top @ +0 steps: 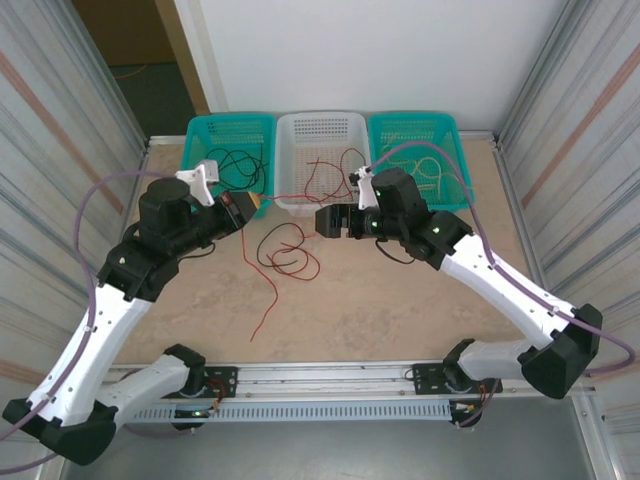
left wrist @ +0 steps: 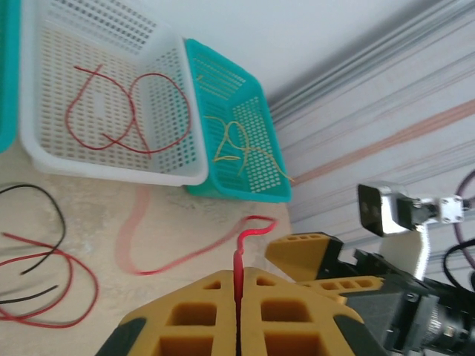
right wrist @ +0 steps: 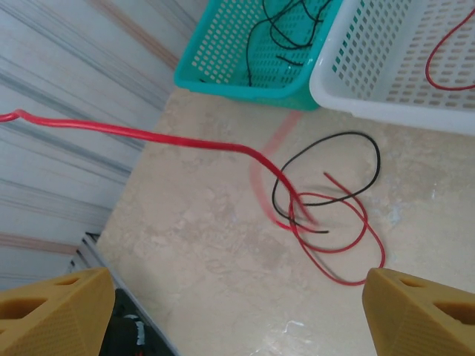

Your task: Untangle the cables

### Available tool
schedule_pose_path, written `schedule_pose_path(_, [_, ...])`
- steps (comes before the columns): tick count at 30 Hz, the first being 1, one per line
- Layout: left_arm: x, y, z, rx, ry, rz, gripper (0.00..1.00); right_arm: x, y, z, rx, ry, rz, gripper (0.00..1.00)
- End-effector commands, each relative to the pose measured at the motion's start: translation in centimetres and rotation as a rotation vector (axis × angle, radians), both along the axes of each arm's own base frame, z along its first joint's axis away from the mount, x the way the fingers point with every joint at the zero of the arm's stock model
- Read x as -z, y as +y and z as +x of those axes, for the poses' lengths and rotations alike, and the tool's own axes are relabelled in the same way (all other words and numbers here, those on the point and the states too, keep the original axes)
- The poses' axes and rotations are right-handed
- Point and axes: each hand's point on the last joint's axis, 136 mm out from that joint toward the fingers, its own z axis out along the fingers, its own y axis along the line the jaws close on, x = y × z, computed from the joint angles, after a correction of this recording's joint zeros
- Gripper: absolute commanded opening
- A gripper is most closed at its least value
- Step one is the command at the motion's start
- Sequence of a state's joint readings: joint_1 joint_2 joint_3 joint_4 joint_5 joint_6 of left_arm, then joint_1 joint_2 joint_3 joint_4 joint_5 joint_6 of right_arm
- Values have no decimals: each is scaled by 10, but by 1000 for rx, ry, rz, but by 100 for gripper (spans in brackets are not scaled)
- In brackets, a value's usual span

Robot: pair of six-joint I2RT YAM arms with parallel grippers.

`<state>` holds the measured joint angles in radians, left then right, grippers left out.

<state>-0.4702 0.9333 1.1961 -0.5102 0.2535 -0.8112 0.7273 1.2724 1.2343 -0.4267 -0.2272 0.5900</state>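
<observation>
Our left fingers (left wrist: 197,315) are pressing tight together. The left gripper (left wrist: 237,285) is pinching a thin red cable (left wrist: 249,226) between them, just in front of the white basket (top: 320,118) and a bit to its left. From the pinch, that cable is hanging in the air and running down on the left of the tangle of red and black cables (top: 285,250). The tangle is lying on the table (top: 400,300) in front of the white basket.

Our right fingers (right wrist: 56,308) are standing wide apart. The right gripper (right wrist: 237,315) is holding nothing and is hovering just in front of the white basket.

A looped red wire (top: 325,170) is lying inside the white basket. Black cables (top: 235,165) are lying in the teal basket on its left (top: 230,120). Pale yellow cables (top: 430,175) are lying in the teal basket on its right (top: 415,120).
</observation>
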Motion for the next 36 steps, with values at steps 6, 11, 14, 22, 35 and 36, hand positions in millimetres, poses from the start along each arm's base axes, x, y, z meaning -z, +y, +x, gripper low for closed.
schedule_pose_path(6, [-16, -16, -2, 88, -1, -99, 0, 11, 7, 19, 0, -33, -80, 79])
schedule_pose_path(11, [-16, -16, -2, 93, 6, -105, 0, 14, 2, 26, 26, -31, -110, 64])
schedule_pose_path(14, [-14, -13, -2, 88, 9, -96, 0, 10, -2, 26, 38, -39, -113, 41])
schedule_pose_path(22, [-12, -13, 1, 102, 22, -132, 0, 12, -16, 35, 92, -42, -152, 55])
schedule_pose_path(35, [-2, -19, 1, 156, 58, -162, 0, 14, -15, 46, 85, -30, -122, 47])
schedule_pose_path(36, [-1, -20, 1, 163, 66, -168, 0, 14, -15, 46, 84, -28, -118, 43])
